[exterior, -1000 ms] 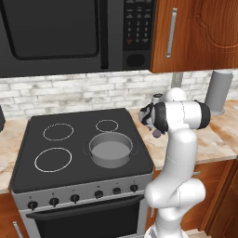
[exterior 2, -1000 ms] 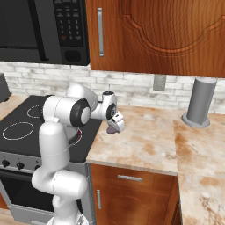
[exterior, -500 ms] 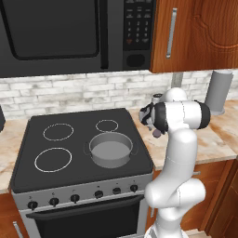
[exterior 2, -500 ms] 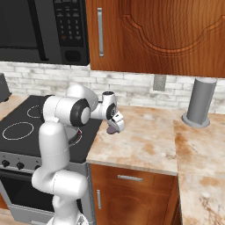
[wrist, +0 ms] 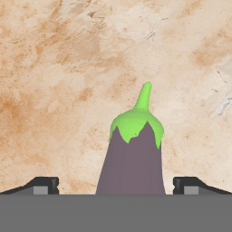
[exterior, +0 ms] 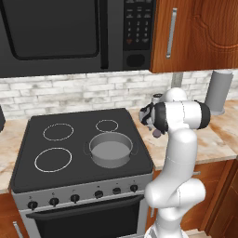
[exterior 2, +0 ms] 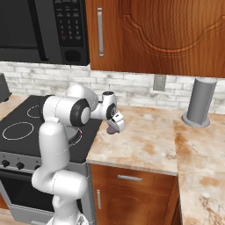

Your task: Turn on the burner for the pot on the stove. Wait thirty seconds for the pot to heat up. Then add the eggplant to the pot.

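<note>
Nearest the camera is the front of the stove [exterior: 83,197], a silver strip with a row of black knobs [exterior: 75,198] above the dark oven door. On the black glass top, the pot [exterior: 110,149] sits on the near right burner ring, short and wide, grey metal, looks empty inside from the left base view. The other white rings are bare.

Right of the stove is the marble-look table [exterior 2: 145,140]. The hand [exterior 2: 115,126] hangs just above it, close to the stove's right edge, pointing down. In the hand view the two finger tips [wrist: 43,185] stand wide apart, as open as they go, with the eggplant [wrist: 133,156] lying on the table between them. It's purple with a bright green cap and stem, and the stem points away from the hand. The tips don't seem to touch it, there's clear table on both sides, so nothing is gripped. In the left base view a bit of purple [exterior: 157,133] peeks out right under the hand.

Further back on the right, a tall grey cylinder [exterior 2: 200,102] stands near the brick wall [exterior 2: 132,85]. Above the stove hangs a black microwave [exterior: 74,35], with wooden cabinets [exterior 2: 167,35] to its right.
</note>
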